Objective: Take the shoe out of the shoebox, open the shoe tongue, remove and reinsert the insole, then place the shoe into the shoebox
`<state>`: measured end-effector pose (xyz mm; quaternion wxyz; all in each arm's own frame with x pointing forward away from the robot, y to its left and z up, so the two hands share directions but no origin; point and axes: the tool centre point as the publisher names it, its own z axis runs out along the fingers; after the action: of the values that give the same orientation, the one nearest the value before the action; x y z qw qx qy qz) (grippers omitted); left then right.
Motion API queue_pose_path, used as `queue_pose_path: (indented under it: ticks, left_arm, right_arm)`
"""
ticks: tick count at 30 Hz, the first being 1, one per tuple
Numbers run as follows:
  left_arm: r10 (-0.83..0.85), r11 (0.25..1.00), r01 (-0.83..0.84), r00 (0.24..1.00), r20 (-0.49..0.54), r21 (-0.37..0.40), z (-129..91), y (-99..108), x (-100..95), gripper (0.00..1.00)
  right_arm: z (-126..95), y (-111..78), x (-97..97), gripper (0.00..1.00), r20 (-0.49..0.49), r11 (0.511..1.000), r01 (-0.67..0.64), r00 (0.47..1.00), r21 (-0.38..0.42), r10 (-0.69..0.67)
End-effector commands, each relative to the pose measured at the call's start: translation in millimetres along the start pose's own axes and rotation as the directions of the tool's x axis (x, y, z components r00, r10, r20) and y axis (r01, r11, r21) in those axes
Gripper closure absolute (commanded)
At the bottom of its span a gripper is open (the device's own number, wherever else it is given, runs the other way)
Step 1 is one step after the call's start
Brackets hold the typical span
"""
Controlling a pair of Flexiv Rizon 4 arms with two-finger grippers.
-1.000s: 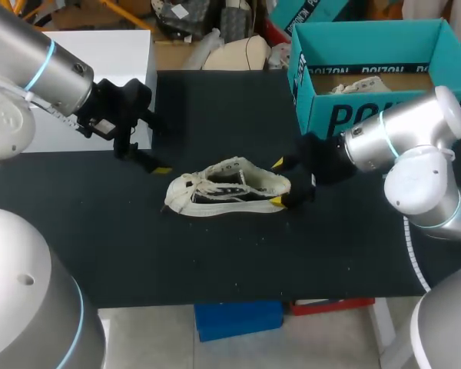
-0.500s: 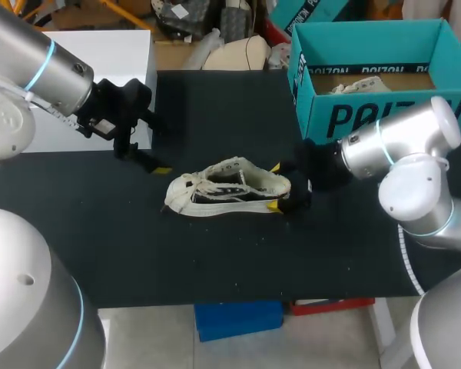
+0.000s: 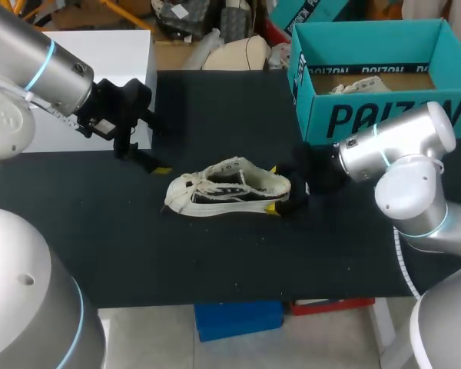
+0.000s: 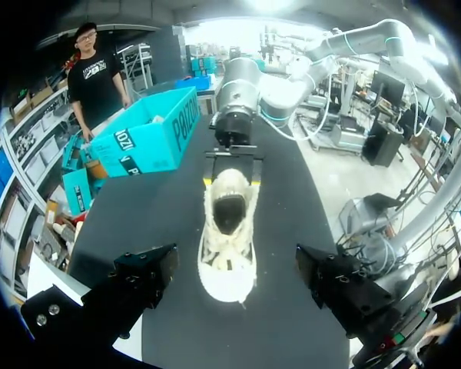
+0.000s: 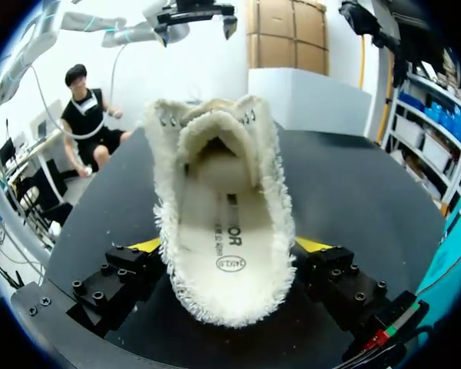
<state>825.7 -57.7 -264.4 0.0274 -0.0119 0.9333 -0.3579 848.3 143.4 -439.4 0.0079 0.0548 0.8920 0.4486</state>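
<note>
1. Right arm has slid in toward the shoe (image 3: 223, 188) over the last second, so the right hand (image 3: 273, 187) now sits further around the heel; the shoe and the left arm have not shifted.
2. The shoe is out of the shoebox (image 3: 369, 115) and lies mid-tabletop (image 3: 215, 254), toe toward the left arm, heel toward the right; the box stands open at the far right, well apart from it.
3. The right hand's fingers are spread, one on each side of the heel and just beside it; I judge they are not yet clamped; this placing looks meant to pin the heel so the shoe cannot slide while it is worked on.
4. The left hand (image 3: 142, 163) hovers near the toe end, apart from the shoe, fingers wide apart with nothing between; it faces down the shoe's length, probably lined up to reach the tongue.
5. The insole (image 5: 229, 231) lies inside the shoe in the right wrist view; so opening the tongue and pulling the insole seem not yet done.
6. The upper looks soft and fuzzy; a squeeze at the heel may crush it rather than hold it, so the grip wants to sit low, near the sole.
</note>
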Motion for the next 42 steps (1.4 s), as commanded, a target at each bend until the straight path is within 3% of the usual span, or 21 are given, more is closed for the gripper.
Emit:
queue_pose_path:
  ticks: [1,11,12,16,21,25,40,42]
  left_arm:
    - [0.002,1.0,-0.002,1.0,0.005,0.002,1.1,0.8,0.6,0.0]
    - [0.002,1.0,-0.002,1.0,0.005,0.002,1.1,0.8,0.6,0.0]
    - [-0.038,0.998,0.04,0.998,0.041,-0.046,2.6,-5.9,-1.2,0.0]
    - [-0.149,0.983,0.156,0.986,0.08,-0.094,7.8,-21.8,-0.4,0.0]
    - [-0.25,0.93,0.28,0.957,0.15,-0.237,17.6,-26.5,-0.1,0.0]
    - [-0.273,0.902,0.309,0.95,0.154,-0.302,18.7,-33.4,2.6,0.0]
    - [-0.273,0.902,0.309,0.95,0.154,-0.302,18.7,-33.4,2.6,0.0]
    - [-0.353,0.857,0.407,0.911,0.215,-0.315,21.9,-39.8,-0.5,0.0]
  right_arm:
    - [4.2,-2.7,-3.6,1.0,-0.004,1.0,0.0,1.0,-0.005,0.0]
    - [4.2,-2.7,-3.6,1.0,-0.004,1.0,0.0,1.0,-0.005,0.0]
    - [4.2,-2.7,-3.6,1.0,-0.004,1.0,0.0,1.0,-0.005,0.0]
    - [4.2,-2.7,-3.6,1.0,-0.004,1.0,0.0,1.0,-0.005,0.0]
    - [4.2,-2.7,-3.6,1.0,-0.004,1.0,0.0,1.0,-0.005,0.0]
    - [4.2,-2.7,-3.6,1.0,-0.004,1.0,0.0,1.0,-0.005,0.0]
    - [4.2,-2.7,-3.6,1.0,-0.004,1.0,0.0,1.0,-0.005,0.0]
    - [4.2,-2.7,-3.6,1.0,-0.004,1.0,0.0,1.0,-0.005,0.0]
